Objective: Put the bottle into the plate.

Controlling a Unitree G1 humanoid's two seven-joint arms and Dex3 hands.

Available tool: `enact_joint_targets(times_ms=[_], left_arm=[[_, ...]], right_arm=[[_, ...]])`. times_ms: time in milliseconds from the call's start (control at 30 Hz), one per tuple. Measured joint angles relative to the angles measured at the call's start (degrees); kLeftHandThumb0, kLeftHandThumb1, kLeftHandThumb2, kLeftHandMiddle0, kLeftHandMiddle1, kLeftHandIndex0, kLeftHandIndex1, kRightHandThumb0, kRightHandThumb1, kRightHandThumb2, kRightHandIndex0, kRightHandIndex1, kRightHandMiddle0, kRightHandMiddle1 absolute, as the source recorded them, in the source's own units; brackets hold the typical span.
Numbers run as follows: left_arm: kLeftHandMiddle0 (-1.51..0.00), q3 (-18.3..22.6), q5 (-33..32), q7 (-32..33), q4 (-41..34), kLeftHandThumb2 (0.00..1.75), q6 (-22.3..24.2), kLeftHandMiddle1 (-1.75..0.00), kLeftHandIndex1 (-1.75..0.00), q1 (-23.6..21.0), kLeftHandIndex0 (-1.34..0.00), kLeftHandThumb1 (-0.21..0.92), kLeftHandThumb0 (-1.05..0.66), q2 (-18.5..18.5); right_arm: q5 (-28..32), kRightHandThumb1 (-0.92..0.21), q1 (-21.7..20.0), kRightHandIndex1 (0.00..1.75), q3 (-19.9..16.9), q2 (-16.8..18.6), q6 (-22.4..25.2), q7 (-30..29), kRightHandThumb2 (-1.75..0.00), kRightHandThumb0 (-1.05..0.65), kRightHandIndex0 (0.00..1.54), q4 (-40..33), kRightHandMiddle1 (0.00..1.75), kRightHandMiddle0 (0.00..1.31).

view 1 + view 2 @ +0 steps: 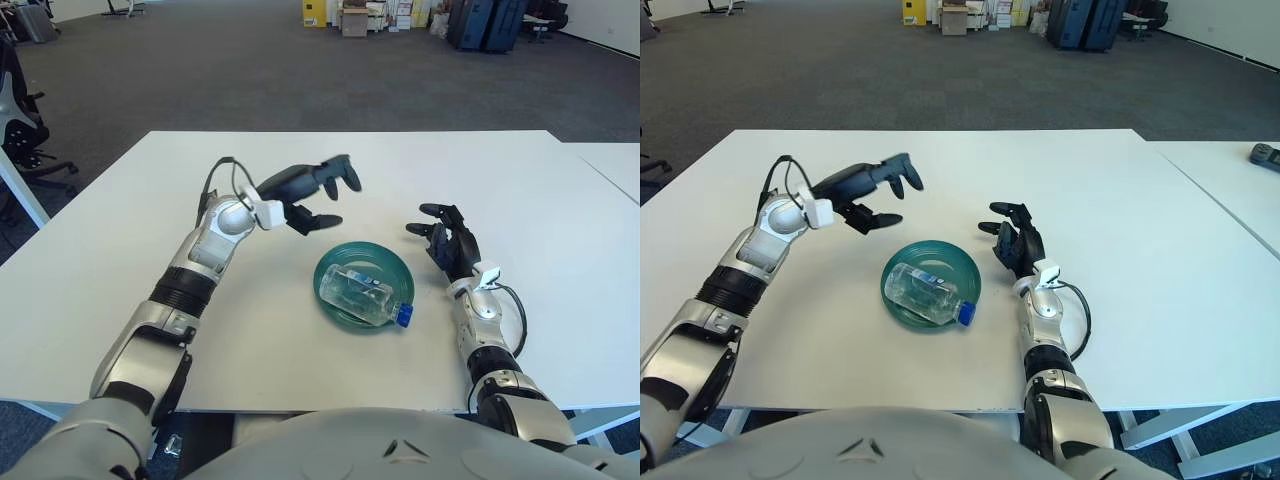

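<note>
A clear plastic bottle (360, 293) with a blue cap lies on its side in the green plate (337, 268), its cap end over the plate's front right rim. My left hand (318, 196) hovers above the table, up and to the left of the plate, fingers spread and holding nothing. My right hand (446, 240) shows just right of the plate, fingers relaxed and empty.
The white table (520, 180) stretches wide around the plate. A second white table (620, 165) abuts at the right, with a small dark object (1266, 153) on it. Office chairs (20, 120) stand off to the far left.
</note>
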Motion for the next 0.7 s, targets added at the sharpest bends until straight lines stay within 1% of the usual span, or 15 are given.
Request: enact_joint_targets(times_ms=[67,167,300,367,400,467,600,700], left_arm=[[-0.35,2.47,-2.89,1.87,4.32,0.68,-0.36,-0.97,-1.29,0.48,-0.15,0.80,-0.61,-2.01],[-0.34,5.69,-5.95,4.06,11.53,0.64,-1.47,-0.85,-1.23,0.86,-0.11,0.86,-0.62,-4.57],[-0.30,9.92,-9.46,5.99,20.39,0.69,-2.16,-0.60,-1.09,0.95,-0.03,0.91,-0.65,-7.56],[-0.30,11.62,-10.95,6.84,23.44,0.74,-2.21,-0.41,-0.96,1.24,-0.01,0.91,-0.67,-8.75],[-0.30,12.28,-11.55,7.05,24.57,0.75,-2.31,-0.37,-0.94,1.39,-0.01,0.92,-0.67,-9.17],[-0.28,13.63,-12.65,7.50,26.63,0.80,-2.82,-0.23,-0.83,2.04,0.00,0.92,-0.69,-10.15],[-0.24,15.62,-14.02,7.71,29.66,0.87,-4.42,-0.12,-0.70,3.63,0.00,0.92,-0.71,-11.81],[-0.22,16.88,-14.86,7.74,32.54,0.89,-4.87,-0.09,-0.64,4.49,0.00,0.92,-0.73,-12.90]], right_arm=[[0.01,-0.92,-0.01,0.86,0.00,-0.02,0.00,0.00,-0.88,-0.80,0.53,0.03,1.13,0.15],[0.01,-0.92,-0.06,0.86,0.00,-0.11,0.00,0.01,-0.87,-0.80,0.53,0.03,1.13,0.15],[0.05,-0.92,-0.05,0.86,0.01,-0.10,0.00,0.05,-0.87,-0.80,0.53,0.13,1.13,0.16],[0.06,-0.92,-0.05,0.86,0.00,-0.13,0.00,0.16,-0.87,-0.80,0.54,0.15,1.13,0.16],[0.07,-0.92,-0.05,0.86,0.00,-0.14,0.01,0.26,-0.88,-0.80,0.54,0.18,1.13,0.16],[0.09,-0.92,-0.05,0.86,0.00,-0.15,0.01,0.46,-0.88,-0.80,0.54,0.19,1.13,0.16],[0.21,-0.92,-0.05,0.85,-0.01,-0.14,0.00,0.63,-0.87,-0.80,0.52,0.20,1.12,0.14],[0.23,-0.92,-0.05,0.84,-0.02,-0.14,0.00,0.59,-0.86,-0.79,0.50,0.20,1.11,0.12]])
